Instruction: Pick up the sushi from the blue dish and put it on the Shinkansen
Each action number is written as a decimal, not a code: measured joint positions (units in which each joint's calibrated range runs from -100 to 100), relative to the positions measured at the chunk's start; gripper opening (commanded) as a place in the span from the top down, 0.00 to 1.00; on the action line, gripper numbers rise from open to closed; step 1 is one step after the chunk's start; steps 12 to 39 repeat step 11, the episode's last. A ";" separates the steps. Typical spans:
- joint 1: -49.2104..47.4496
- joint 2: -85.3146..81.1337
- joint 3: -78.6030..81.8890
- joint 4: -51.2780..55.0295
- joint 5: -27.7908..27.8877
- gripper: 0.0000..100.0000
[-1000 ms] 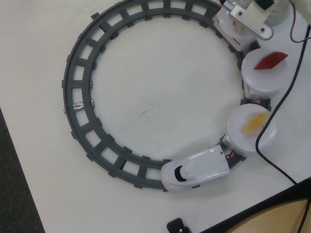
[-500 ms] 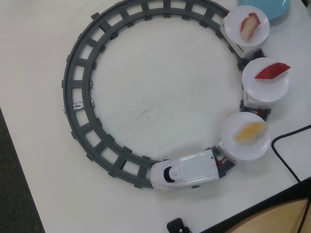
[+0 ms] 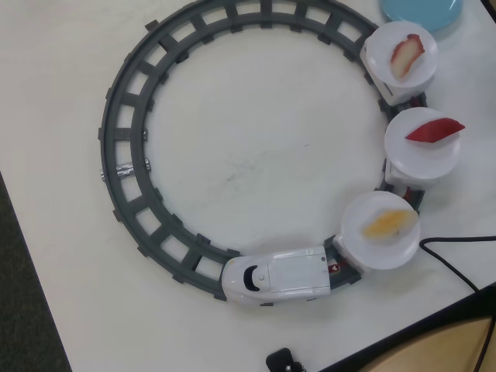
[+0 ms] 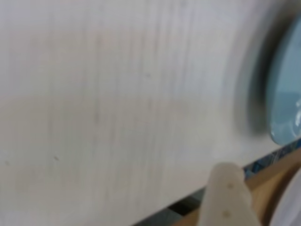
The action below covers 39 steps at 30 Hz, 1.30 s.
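Note:
In the overhead view the white Shinkansen (image 3: 275, 277) sits at the bottom of the grey ring track (image 3: 128, 155). It pulls three round white plates. They carry a yellow sushi (image 3: 387, 224), a red sushi (image 3: 434, 129) and a white-and-red sushi (image 3: 405, 56). Only an edge of the blue dish (image 3: 422, 12) shows at the top right, with no sushi on that part. The gripper is outside this view. The blurred wrist view shows the blue dish (image 4: 287, 94) at the right edge. My gripper (image 4: 263, 207) has one cream finger (image 4: 228, 197) at the bottom and a pale edge at the corner, a bare gap between.
A black cable (image 3: 457, 271) runs across the table's lower right corner, and a small black object (image 3: 283, 360) lies at the bottom edge. The table edge runs diagonally at the bottom right and down the left, with dark floor (image 3: 23, 310) beyond.

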State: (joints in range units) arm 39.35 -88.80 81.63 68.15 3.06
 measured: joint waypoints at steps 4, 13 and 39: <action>3.78 -7.58 7.02 0.52 0.00 0.74; 6.22 -9.52 12.34 0.70 0.16 0.74; 6.22 -9.52 12.34 0.70 0.16 0.74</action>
